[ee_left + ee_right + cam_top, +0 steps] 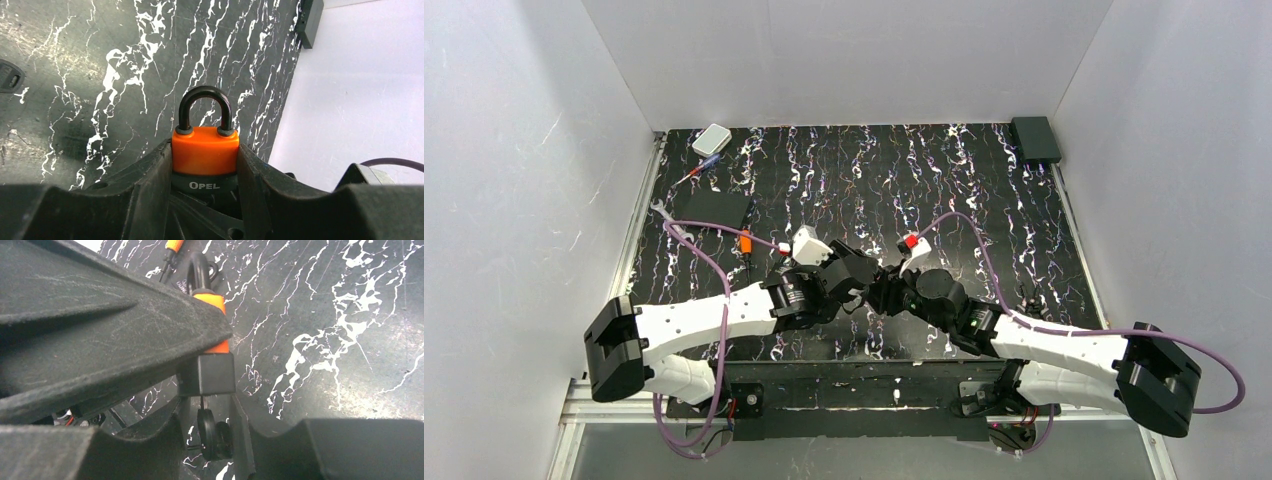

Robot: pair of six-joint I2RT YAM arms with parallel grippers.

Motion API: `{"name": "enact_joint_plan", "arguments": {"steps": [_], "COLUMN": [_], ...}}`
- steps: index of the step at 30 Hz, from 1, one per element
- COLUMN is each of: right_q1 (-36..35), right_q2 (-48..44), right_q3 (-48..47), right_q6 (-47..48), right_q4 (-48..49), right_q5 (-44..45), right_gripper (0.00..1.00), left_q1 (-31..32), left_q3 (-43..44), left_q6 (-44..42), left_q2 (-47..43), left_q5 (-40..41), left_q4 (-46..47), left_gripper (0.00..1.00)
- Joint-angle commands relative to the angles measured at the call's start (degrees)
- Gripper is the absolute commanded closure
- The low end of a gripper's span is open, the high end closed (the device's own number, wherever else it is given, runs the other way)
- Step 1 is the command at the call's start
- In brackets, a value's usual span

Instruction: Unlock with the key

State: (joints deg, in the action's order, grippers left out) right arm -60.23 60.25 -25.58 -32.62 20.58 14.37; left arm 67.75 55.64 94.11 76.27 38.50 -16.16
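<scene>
Left wrist view first: your left gripper [204, 147] is clamped on the padlock [205, 157], one finger on each side of the orange top. It's holding it over the middle of the worktop [100, 75], nearer the front edge. The shackle [205, 96] looks seated on both legs, so I'd call it locked. That grip is only on the sides, so a hard twist could spin the body or make it slip in the pads.

Moving right, the key [210, 434] sits in the underside of the lock, with its black head hanging between the fingers of your right gripper [207, 420]. Those fingers stand parted, with a gap on at least one side. Nothing's pinching the key, so it could drop out, and closing off-centre could bend that thin blade.

Around the worktop:
- white box [711, 138] by the back left corner
- flat black pad [714, 208] and orange-handled tool [746, 243] toward the left edge
- black box [1036, 138] in the back right corner

All of it is well apart from the lock. The only crowding is the two grippers against each other.
</scene>
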Motion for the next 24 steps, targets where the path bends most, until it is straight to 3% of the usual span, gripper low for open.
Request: {"name": "enact_joint_plan", "arguments": {"steps": [1,5,13,24], "right_q1": [1.27,1.26,1.27,1.27], "right_q2": [-1.67,-4.86,-13.7,-16.13], "right_q3": [-1.93,-0.04,3.25,0.82], "right_q6": [0.34,-0.03,0.66,3.03], "right_q4": [12.08,14.0,12.89,6.2], "right_q5": [2.36,3.42,7.3,5.84], "right_gripper": [0.58,0.57,0.38,0.35], "left_q1": [4.84,4.85,4.85,4.8], "left_q3": [1.73,0.95,-0.5,-1.02], "left_q6": [2.18,2.55,2.73,2.9], "left_q2": [-2.1,-2.91,-4.94,-5.94], "left_q5": [-13.46,-13.22,-12.09,-11.83], "left_q4": [5.56,5.66,5.47,4.87], "left_gripper": [1.0,1.0,1.0,1.0]}}
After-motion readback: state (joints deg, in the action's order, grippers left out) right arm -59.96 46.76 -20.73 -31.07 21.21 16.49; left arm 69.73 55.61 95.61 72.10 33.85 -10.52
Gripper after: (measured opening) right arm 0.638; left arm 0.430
